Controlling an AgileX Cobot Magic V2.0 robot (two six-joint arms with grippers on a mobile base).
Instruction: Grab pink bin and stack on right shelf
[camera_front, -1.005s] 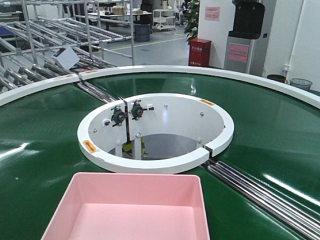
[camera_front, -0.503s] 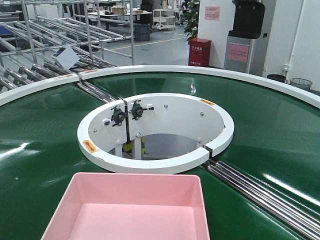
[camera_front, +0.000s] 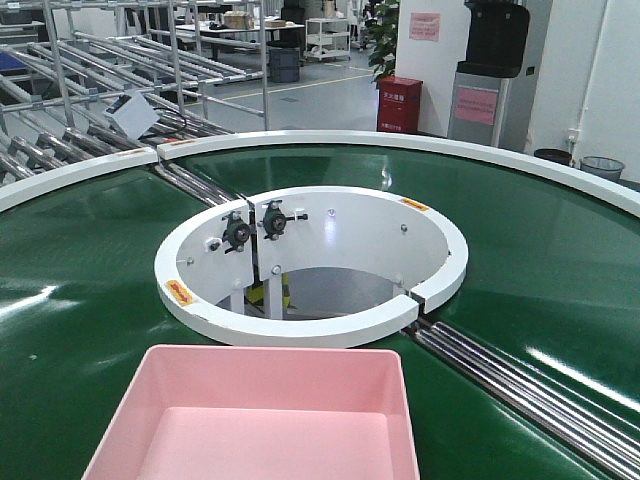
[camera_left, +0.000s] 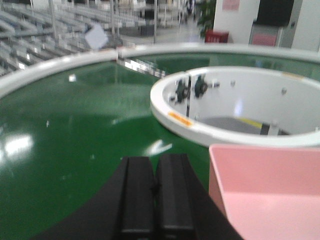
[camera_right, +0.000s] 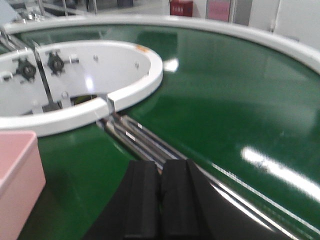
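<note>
Green conveyor belting (camera_front: 80, 300) sweeps in a broad circle across a factory floor, bounded by a white outer rim (camera_front: 400, 140). At the far left, behind the belt, stand metal roller racks (camera_front: 90, 60).

The left gripper (camera_left: 154, 162) hangs over bare belt. Its two black fingers (camera_left: 137, 195) are pressed flat together with nothing between them. Just beside it on its right is the left wall of the pink bin (camera_left: 270, 195).

A white inner ring (camera_front: 310, 330) fills the middle of the belt, and two black bearing mounts (camera_front: 255, 228) are bolted to its inner wall. In the front view the pink bin sits upright and empty on the belt, just in front of the ring's near edge. Its nearer part is cut off by the bottom of the picture.

To the right of the bin, a strip of steel rollers (camera_front: 520, 385) runs outward from a gap in the ring. The right gripper (camera_right: 160, 167) hangs near this strip. It is likewise clenched on nothing, fingers closed against each other. The bin's corner shows at the left edge of the right wrist view, well apart from this gripper.

In the right background are a red cabinet (camera_front: 399, 105), a tall grey dispenser with a black top (camera_front: 490, 75), and a wastebasket (camera_front: 602, 167).
</note>
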